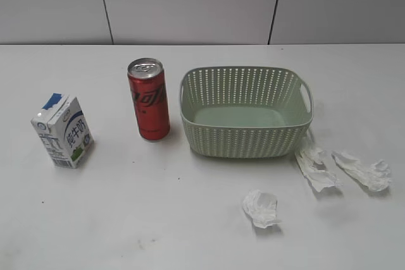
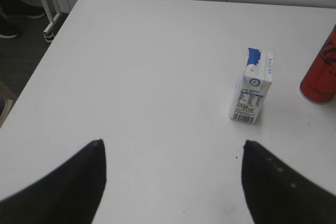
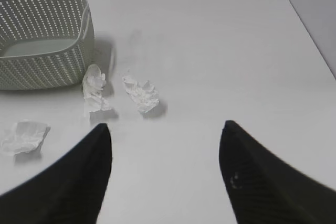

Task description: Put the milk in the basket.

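Note:
The milk, a small white carton with a blue top tab, stands upright at the left of the white table; it also shows in the left wrist view. The pale green perforated basket stands right of centre, empty, and also shows in the right wrist view. My left gripper is open and empty, short of the milk and to its left. My right gripper is open and empty, well short of the basket and to its right. Neither arm shows in the exterior view.
A red soda can stands between the milk and the basket; its edge shows in the left wrist view. Three crumpled white paper scraps lie in front and right of the basket. The table's left edge is near.

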Controlling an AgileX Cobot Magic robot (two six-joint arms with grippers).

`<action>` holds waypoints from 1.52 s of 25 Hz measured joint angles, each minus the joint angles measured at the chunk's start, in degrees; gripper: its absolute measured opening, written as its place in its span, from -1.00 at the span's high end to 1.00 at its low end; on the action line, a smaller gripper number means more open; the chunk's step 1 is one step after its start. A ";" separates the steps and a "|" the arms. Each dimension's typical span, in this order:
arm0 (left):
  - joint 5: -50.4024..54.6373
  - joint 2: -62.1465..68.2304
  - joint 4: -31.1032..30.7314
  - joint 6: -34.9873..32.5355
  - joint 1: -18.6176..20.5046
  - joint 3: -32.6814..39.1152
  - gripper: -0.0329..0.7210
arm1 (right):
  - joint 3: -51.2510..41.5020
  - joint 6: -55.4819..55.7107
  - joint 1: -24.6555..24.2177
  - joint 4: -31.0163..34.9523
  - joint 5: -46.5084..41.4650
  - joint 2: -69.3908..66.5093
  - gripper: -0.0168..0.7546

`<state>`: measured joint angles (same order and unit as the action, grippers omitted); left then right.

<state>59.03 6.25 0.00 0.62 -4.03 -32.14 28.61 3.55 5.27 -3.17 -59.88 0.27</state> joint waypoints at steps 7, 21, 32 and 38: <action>-3.45 17.46 0.91 -1.00 0.00 -7.68 -0.68 | 0.00 0.00 0.00 0.00 0.00 0.00 -0.39; -4.55 57.75 9.27 -12.47 -1.55 -29.55 -0.68 | 0.00 0.00 0.00 0.00 0.00 0.00 -0.39; -3.02 83.73 6.17 -13.64 -12.19 -39.27 -0.68 | 0.00 0.00 0.00 0.00 0.00 0.00 -0.39; -4.00 92.55 5.80 -13.70 -12.25 -39.91 -0.70 | 0.00 0.00 0.00 0.00 0.00 0.00 -0.39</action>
<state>55.03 98.80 5.80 -13.08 -16.28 -72.05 28.61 3.55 5.27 -3.17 -59.88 0.27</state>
